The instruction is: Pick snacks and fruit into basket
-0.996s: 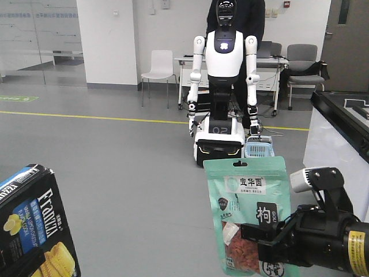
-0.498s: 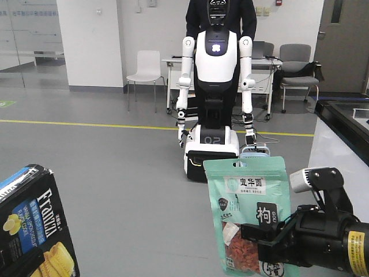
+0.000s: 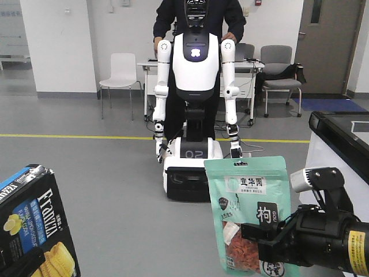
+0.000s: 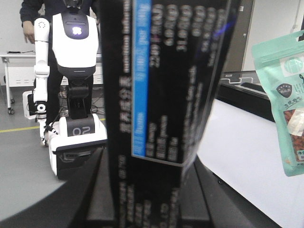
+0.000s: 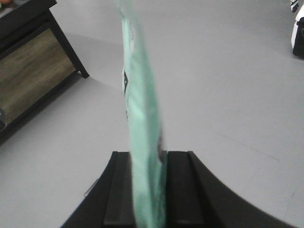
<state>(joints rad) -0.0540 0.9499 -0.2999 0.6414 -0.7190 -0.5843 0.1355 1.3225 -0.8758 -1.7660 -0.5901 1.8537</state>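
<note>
My left gripper at the bottom left is shut on the black-and-blue Franzzi box and holds it upright. In the left wrist view the box fills the space between the jaws of the left gripper. My right gripper at the bottom right is shut on the lower part of the mint-green pouch, which stands upright. The right wrist view shows the pouch edge-on in the right gripper. The pouch also shows in the left wrist view. The light blue basket is not visible.
A white humanoid robot on a wheeled base stands ahead on the grey floor, with a person behind it. A white counter with a black top is at the right. Chairs and a table line the back wall. A dark shelf unit is at my right wrist's left.
The white robot now looks nearer and further left. The blue basket beside its base has slipped out of sight behind the pouch. Both grippers keep their hold.
</note>
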